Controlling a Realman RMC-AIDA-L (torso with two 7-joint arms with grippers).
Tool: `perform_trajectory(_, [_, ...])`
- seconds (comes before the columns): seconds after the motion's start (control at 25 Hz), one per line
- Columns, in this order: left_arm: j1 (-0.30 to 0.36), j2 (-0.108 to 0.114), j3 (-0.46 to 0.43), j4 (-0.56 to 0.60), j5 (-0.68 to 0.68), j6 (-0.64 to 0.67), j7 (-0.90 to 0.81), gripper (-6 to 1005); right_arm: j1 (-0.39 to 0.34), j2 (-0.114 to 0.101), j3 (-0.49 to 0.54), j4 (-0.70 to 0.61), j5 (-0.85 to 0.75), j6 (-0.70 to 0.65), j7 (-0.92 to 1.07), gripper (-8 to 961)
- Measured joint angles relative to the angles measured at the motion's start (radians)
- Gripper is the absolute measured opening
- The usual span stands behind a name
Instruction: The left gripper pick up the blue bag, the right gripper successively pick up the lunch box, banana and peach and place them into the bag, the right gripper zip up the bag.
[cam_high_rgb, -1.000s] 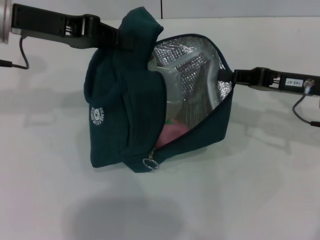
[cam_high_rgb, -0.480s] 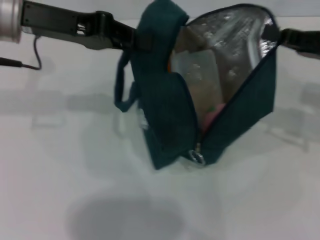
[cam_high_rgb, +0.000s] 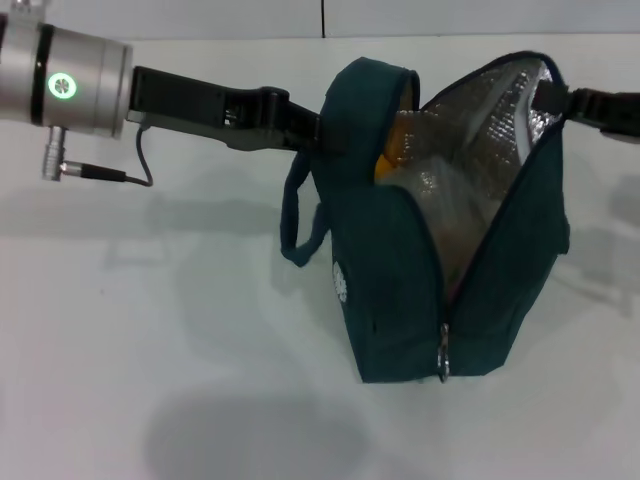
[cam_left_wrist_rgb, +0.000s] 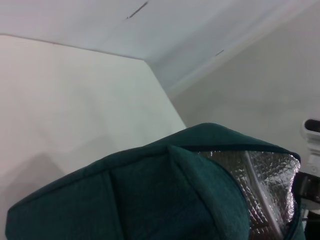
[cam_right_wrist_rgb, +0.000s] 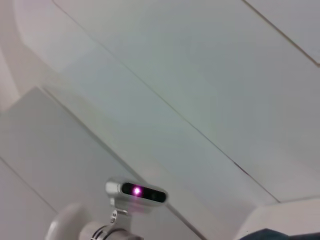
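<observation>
The blue bag (cam_high_rgb: 400, 300) is held above the white table (cam_high_rgb: 150, 350), unzipped, its silver lining (cam_high_rgb: 490, 150) showing. Something yellow-orange (cam_high_rgb: 398, 140) and a clear lunch box (cam_high_rgb: 430, 195) show inside; the peach is hidden. The zipper pull (cam_high_rgb: 442, 362) hangs at the low front end. My left gripper (cam_high_rgb: 312, 128) is shut on the bag's left top edge. My right gripper (cam_high_rgb: 556, 98) is shut on the bag's right rim. The left wrist view shows the bag's top (cam_left_wrist_rgb: 165, 195) and lining (cam_left_wrist_rgb: 267, 185) close up.
A carry strap (cam_high_rgb: 298, 225) hangs off the bag's left side. The right wrist view points up at the wall and my left wrist camera (cam_right_wrist_rgb: 136, 191) with a purple light. The table's far edge (cam_high_rgb: 200, 38) runs behind the arms.
Both arms have carried the bag to the right and turned it. Its opening now faces up and right, and the zipper end has moved right. The pink item inside no longer shows.
</observation>
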Motion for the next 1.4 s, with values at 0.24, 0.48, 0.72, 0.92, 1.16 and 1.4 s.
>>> perform_trajectory(0.24, [0.01,-0.01,0.0,0.001,0.027,-0.02,0.005,42,0.0,0.0,0.005,0.006,-0.018,-0.004,-0.007,20])
perform_trajectory(0.48, [0.015,-0.011,-0.001,0.001,0.013,-0.006,0.005,41,-0.009,-0.002,0.011,-0.002,-0.012,-0.046,-0.026,123])
perform_trajectory(0.72, [0.017,-0.011,0.001,0.0,0.003,0.002,0.005,39,-0.044,-0.008,0.052,-0.005,-0.008,-0.094,-0.051,321])
perform_trajectory(0.92, [0.021,-0.011,-0.005,-0.001,-0.003,0.015,0.01,40,-0.095,-0.001,0.158,-0.005,0.003,-0.21,-0.125,532])
perform_trajectory(1.16, [0.027,-0.019,-0.002,-0.006,-0.005,0.016,0.02,40,-0.181,0.01,0.134,0.005,-0.033,-0.389,-0.369,718])
perform_trajectory(1.4, [0.031,-0.025,-0.001,-0.013,-0.006,0.016,0.02,41,-0.254,0.029,0.093,0.114,-0.192,-0.392,-0.712,792])
